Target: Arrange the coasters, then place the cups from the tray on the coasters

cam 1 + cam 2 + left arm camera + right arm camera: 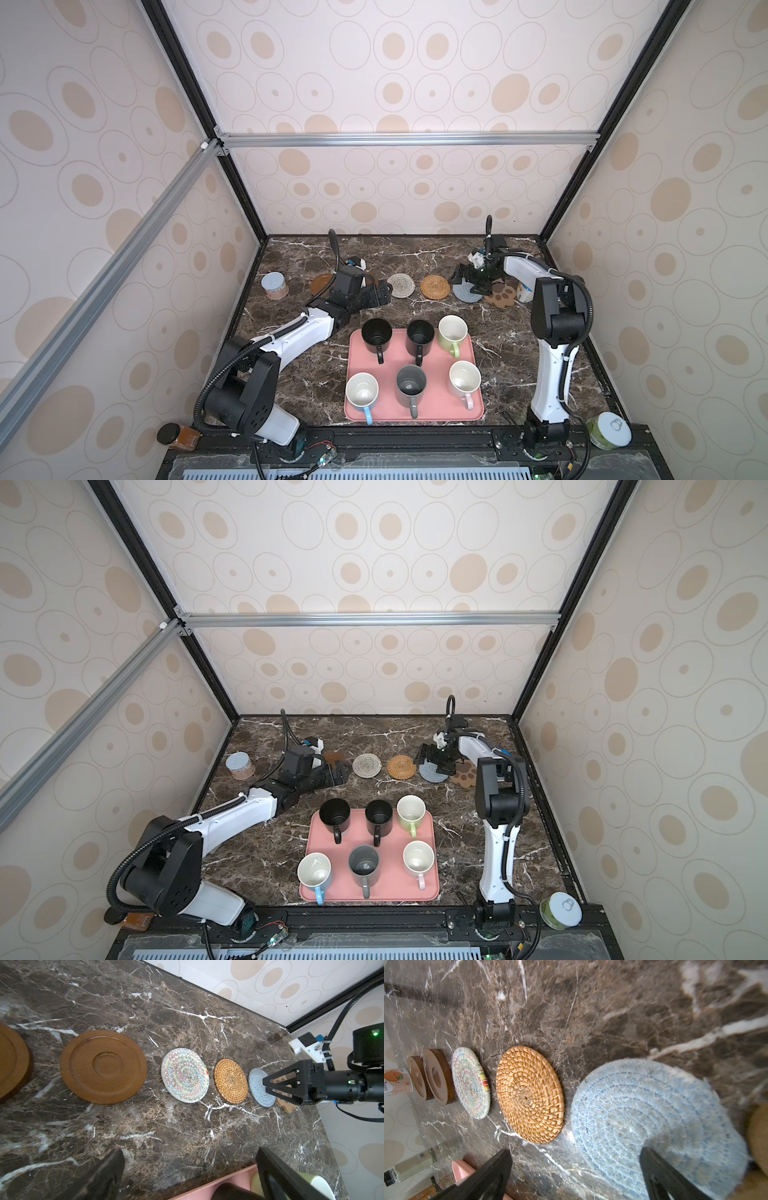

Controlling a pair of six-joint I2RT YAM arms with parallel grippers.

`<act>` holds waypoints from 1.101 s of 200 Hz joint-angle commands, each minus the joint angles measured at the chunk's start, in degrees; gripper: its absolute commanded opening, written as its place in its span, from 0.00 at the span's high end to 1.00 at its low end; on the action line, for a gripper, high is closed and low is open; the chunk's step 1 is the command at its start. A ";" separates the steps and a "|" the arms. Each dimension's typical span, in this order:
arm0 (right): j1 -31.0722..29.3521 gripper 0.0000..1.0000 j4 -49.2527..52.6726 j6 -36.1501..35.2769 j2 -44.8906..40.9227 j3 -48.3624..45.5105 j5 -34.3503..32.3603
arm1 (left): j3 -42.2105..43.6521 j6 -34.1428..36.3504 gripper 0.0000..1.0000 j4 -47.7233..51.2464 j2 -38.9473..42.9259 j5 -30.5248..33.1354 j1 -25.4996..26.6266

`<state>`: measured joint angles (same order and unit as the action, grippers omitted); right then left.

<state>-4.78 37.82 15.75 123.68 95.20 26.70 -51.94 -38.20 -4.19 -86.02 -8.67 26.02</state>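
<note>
- Six coasters (402, 766) lay flat in one row at 12 o'clock from the tray (440, 409). From 9 toward 3 o'clock they were the first wooden disc (10, 1059), second wooden disc (104, 1067), cream woven mat (401, 285), rattan mat (434, 286), grey-blue mat (462, 294) and paw-shaped mat (503, 296).
- Both discs looked stiff and thick. The woven mats looked soft and light, likely to slide on the polished table (511, 365). A pinch at the outer edge seemed the best hold.
- Six cups (411, 384) stood upright on the tray, three in its 12 o'clock row and three in its 6 o'clock row, handles toward 6. Two were black, one green, one grey and two white.
- They looked heavier, glossy and breakable. The wall at the lip, or the handle, offered a hold.
- The right tool (469, 284) hung wide and empty over the grey-blue mat.
- The left tool (381, 293) hung wide and empty near the second wooden disc.
- One lidded jar (274, 286) stood at the row's 9 o'clock end.
</note>
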 commanded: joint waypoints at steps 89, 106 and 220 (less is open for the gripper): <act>0.57 0.00 8.62 -2.52 -11.08 -0.98 -8.39 | 0.91 -0.95 0.00 -2.95 1.50 0.17 -0.27; 1.24 0.00 6.70 -1.93 -12.68 -5.46 -7.73 | 1.29 -0.85 0.00 -3.13 1.73 0.11 -0.29; 4.92 0.00 -0.12 0.78 -8.71 -12.57 -5.52 | 2.72 -1.61 0.00 -3.64 2.52 -0.49 -0.33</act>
<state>-0.23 37.80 16.29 112.49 81.95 21.15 -49.41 -38.81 -6.85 -85.27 -8.95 26.02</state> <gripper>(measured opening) 0.997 0.999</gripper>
